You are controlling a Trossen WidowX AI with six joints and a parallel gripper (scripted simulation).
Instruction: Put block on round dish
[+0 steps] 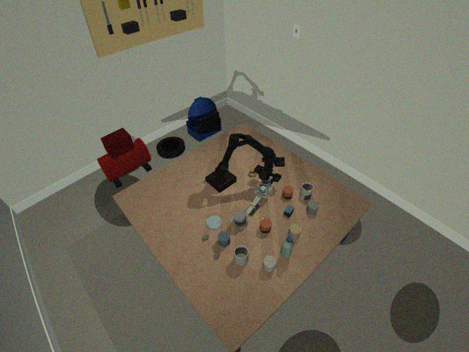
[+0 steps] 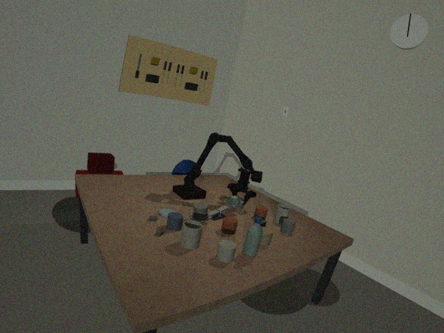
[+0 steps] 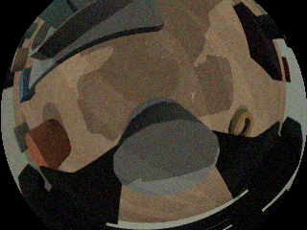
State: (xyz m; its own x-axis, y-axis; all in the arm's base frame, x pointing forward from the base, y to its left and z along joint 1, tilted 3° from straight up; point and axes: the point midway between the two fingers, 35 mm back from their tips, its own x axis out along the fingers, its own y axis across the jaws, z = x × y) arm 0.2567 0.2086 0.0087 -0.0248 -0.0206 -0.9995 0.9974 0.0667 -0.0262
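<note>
My gripper (image 1: 267, 179) (image 2: 241, 197) is closed, its fingers low and pressing the sides of the lifted grey cup (image 3: 165, 155). That cup is beyond the far pan; whether it rests fully on the table is hard to tell. The teal block (image 1: 263, 188) (image 2: 234, 198) sits uncovered on the far pan of the balance (image 1: 253, 205) (image 2: 221, 209). The other grey cup (image 1: 239, 217) (image 2: 200, 209) stands on the near end. The pale blue round dish (image 1: 214, 222) (image 2: 166, 212) lies flat beside that end, with no cup or block on it.
A brass ring (image 1: 250, 175) (image 3: 240, 123) lies near the gripper on the arm's side. An orange cylinder (image 1: 287, 191) (image 3: 54, 143) stands on the other side. A blue cylinder (image 1: 223, 239) (image 2: 174, 221) is close to the dish. Several cups and a bottle (image 2: 252, 240) stand farther forward.
</note>
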